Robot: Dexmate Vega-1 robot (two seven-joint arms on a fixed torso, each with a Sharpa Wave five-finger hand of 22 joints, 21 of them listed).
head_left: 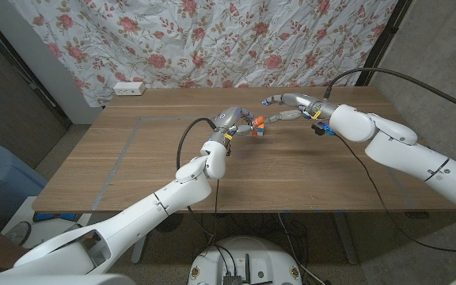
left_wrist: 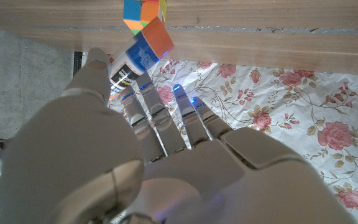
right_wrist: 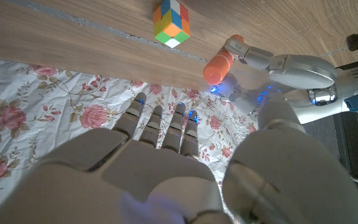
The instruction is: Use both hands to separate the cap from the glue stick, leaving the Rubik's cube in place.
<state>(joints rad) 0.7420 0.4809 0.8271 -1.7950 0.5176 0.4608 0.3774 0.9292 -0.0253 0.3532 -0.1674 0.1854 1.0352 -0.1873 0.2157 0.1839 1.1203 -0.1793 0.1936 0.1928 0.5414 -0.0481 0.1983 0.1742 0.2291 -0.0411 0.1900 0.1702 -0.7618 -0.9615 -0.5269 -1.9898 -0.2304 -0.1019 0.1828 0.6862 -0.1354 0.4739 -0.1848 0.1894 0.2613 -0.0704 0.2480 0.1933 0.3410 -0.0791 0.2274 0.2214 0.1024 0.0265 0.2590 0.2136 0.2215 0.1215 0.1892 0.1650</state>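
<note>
A makeshift lab or test room: a wooden table (head_left: 117, 170) marked with tape lines stands before a flowered sheet (head_left: 212, 39) hung as a backdrop on a dark frame (head_left: 18, 59), a power strip (head_left: 128, 89) lies at the table's far edge, and black cables (head_left: 418, 79) run across bare grey walls and floor

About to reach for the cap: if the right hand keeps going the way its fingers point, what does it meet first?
Probably the orange cap of the glue stick, which the left hand holds up just ahead of the right hand. The Rubik's cube sits close beside it; depth is unclear.
</note>
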